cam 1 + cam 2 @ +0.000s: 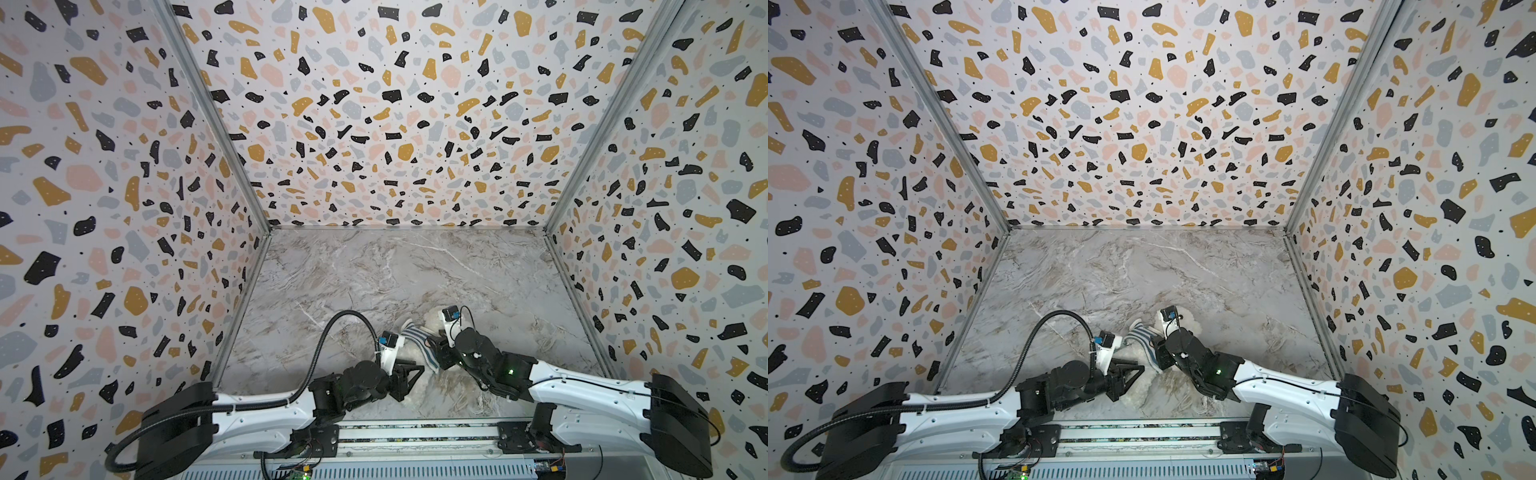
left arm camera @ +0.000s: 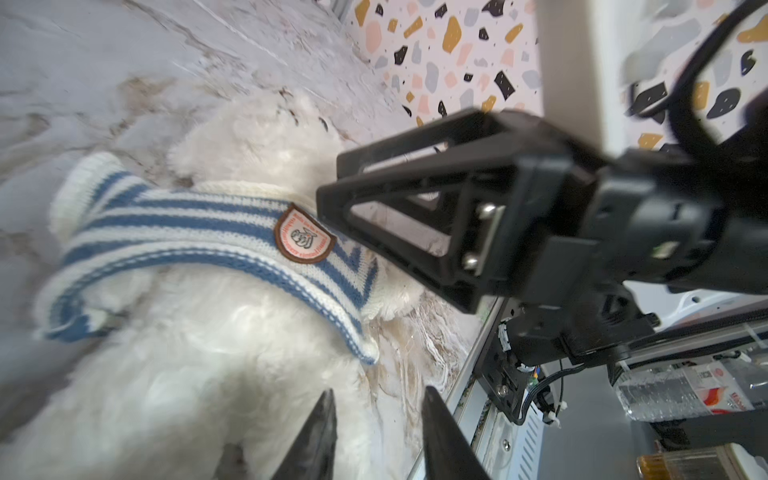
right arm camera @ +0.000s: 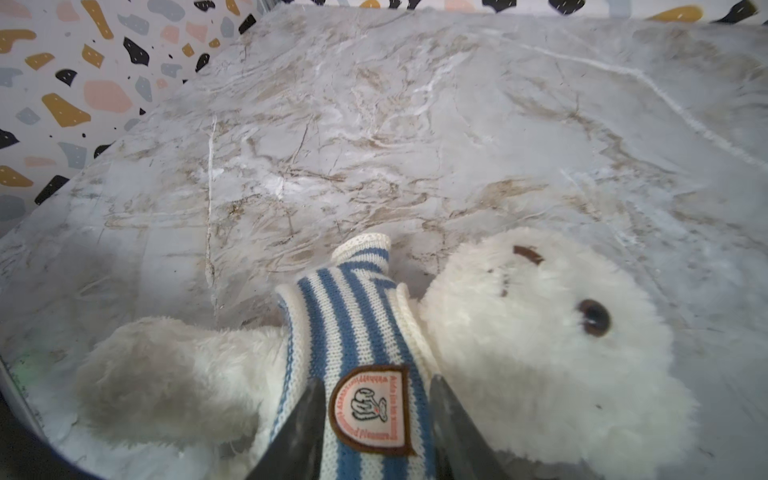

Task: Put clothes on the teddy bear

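The teddy bear (image 1: 430, 320) (image 3: 540, 332), white and fluffy, lies on its back near the front of the marble table (image 1: 395, 270). A blue-and-white striped shirt (image 1: 413, 332) (image 1: 1140, 332) (image 2: 187, 232) (image 3: 353, 324) is bunched in a band round its neck and chest. One sleeve sticks out flat and looks empty. My right gripper (image 3: 376, 399) (image 1: 434, 353) (image 1: 1156, 353) is open, a finger on each side of the shirt's badge. My left gripper (image 2: 378, 415) (image 1: 415, 376) (image 1: 1136, 374) is open over the bear's lower body (image 2: 232, 374), with only the fur's edge and table in the gap.
Terrazzo-patterned walls close in the table at the left, back and right. A metal rail (image 1: 415, 436) with both arm bases runs along the front edge, close to the bear. A plastic water bottle (image 2: 685, 390) lies beyond that edge.
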`<state>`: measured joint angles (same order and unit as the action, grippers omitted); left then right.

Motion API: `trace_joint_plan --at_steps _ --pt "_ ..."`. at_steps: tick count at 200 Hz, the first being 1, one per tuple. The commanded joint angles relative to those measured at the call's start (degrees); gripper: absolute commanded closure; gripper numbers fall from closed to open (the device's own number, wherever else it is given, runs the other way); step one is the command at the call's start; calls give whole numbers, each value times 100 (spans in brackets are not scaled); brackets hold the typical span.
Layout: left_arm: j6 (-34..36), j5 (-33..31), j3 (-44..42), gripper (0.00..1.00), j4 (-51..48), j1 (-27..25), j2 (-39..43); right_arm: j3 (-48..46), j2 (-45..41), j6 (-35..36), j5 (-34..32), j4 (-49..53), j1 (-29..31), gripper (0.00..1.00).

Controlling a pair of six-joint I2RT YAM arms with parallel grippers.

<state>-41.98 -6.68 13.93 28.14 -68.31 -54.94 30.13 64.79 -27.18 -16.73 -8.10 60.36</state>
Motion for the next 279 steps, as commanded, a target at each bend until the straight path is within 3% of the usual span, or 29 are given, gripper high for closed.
trace_joint_plan --at_steps 1,47,73,95,146,208,279 --pt "153 -531 -152 64 -781 32 617 274 350 259 553 -456 -24 65" --pt "14 -857 -25 65 -1810 707 1610 -185 399 -25 747 -467 87 77" --pt "-98 -502 52 65 -1878 1291 1503 -490 291 -288 847 -432 147 79" --pt "-196 -418 110 65 -1813 1489 1205 -724 98 -530 814 -298 187 79" --pt "-92 190 260 49 -1092 1512 312 -1242 -341 -1044 900 -326 187 79" --pt "-218 558 233 44 -447 1512 -46 -1708 -594 -1395 901 -525 147 80" --pt "-545 811 513 43 392 1508 -1015 -2073 -626 -1604 1051 -807 100 81"
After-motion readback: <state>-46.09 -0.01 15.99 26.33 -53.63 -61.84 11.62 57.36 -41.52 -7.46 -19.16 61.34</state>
